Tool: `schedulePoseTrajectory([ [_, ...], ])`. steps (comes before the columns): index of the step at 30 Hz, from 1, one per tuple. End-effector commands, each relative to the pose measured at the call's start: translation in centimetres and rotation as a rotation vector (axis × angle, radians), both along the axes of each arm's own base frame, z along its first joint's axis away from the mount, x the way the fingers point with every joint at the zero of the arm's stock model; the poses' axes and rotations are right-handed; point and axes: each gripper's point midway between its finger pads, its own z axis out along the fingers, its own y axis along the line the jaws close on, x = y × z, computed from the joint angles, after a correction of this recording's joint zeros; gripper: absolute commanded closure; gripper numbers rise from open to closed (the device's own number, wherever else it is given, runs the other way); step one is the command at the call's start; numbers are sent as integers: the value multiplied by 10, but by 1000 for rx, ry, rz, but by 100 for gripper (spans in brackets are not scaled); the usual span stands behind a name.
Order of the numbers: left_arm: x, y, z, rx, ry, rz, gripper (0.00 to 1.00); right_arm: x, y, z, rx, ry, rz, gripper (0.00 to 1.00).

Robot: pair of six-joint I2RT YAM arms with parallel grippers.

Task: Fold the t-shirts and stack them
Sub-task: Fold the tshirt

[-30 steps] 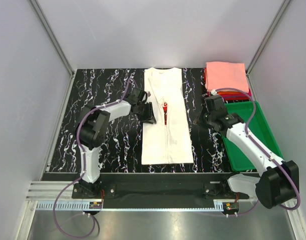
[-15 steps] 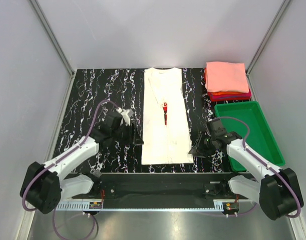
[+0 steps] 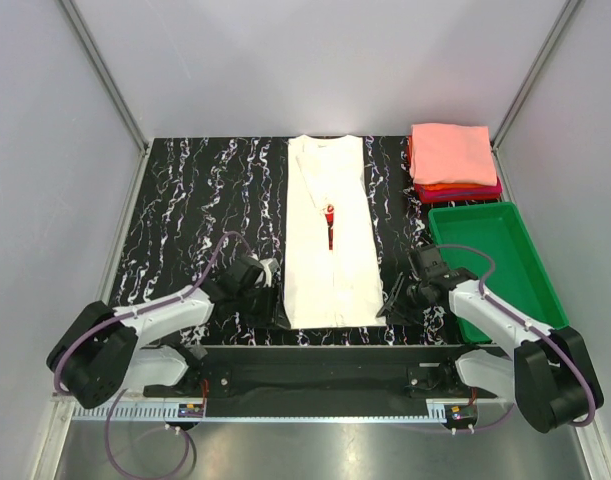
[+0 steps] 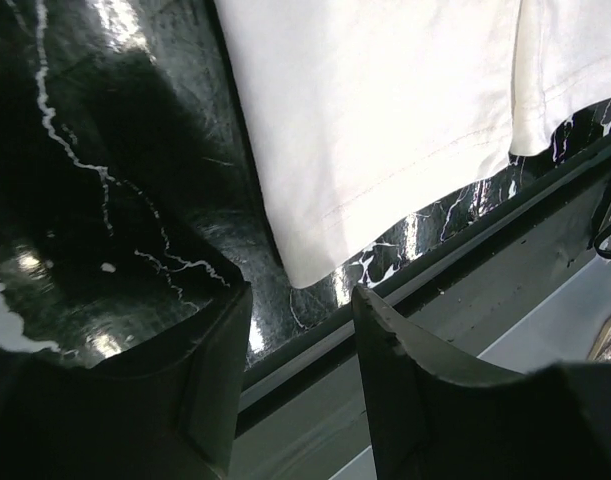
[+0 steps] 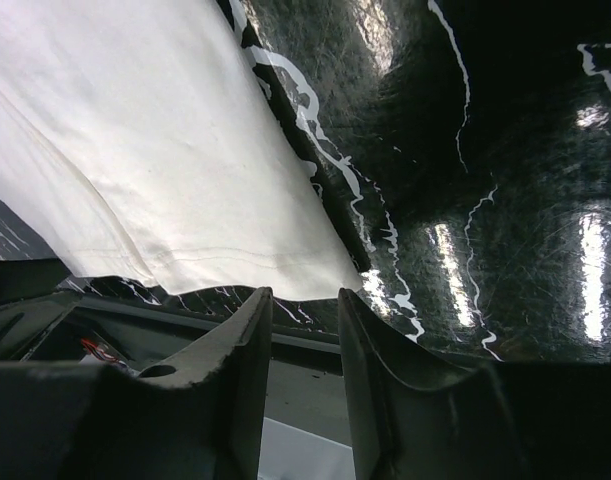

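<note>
- Cream-white cotton: the t-shirt (image 3: 330, 250) is lying folded lengthwise into a long narrow strip down the middle of the worktop (image 3: 195, 200). Its collar is at the far end and its hem at the near edge. A sliver of red print (image 3: 330, 214) is showing along the centre line.
- The left gripper (image 4: 300, 293) is hovering low just beside the near-left corner of the hem. Its jaws are standing partly apart and gripping nothing; in its wrist view the hem corner is lying just ahead of the gap.
- The right gripper (image 5: 304, 294) is hovering at the near-right corner of the hem — jaws parted by a narrower gap, also holding nothing, with the cloth edge just beyond the tips.
- A stack of other t-shirts (image 3: 451, 155) is sitting in the far right corner, well apart from the cream one. Salmon-pink is on top, with orange, red and dark edges below.
- A green tray (image 3: 495, 250) is sitting just in front of that stack along the right edge, and the right arm (image 3: 495, 310) is reaching past its near-left corner.
- The worktop is glossy black with white veining, reflecting the light. Pale grey walls (image 3: 315, 60) are enclosing it, and a metal rail (image 3: 285, 410) is running along the near side.
</note>
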Motion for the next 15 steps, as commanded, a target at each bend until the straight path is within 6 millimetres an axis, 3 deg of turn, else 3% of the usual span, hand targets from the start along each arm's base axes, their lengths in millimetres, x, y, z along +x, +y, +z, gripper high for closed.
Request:
schedulePoseTrajectory([
  [1, 6, -12, -1, -20, -25, 3, 51, 4, 3, 2, 11, 0, -18, 60],
  [8, 6, -13, -16, -1, -3, 9, 66, 11, 6, 13, 26, -42, -15, 60],
  [13, 2, -11, -15, -9, 15, 13, 100, 13, 5, 18, 26, -59, -13, 61],
  [15, -1, -9, -11, -18, 3, 20, 100, 12, 5, 17, 12, -64, 9, 59],
])
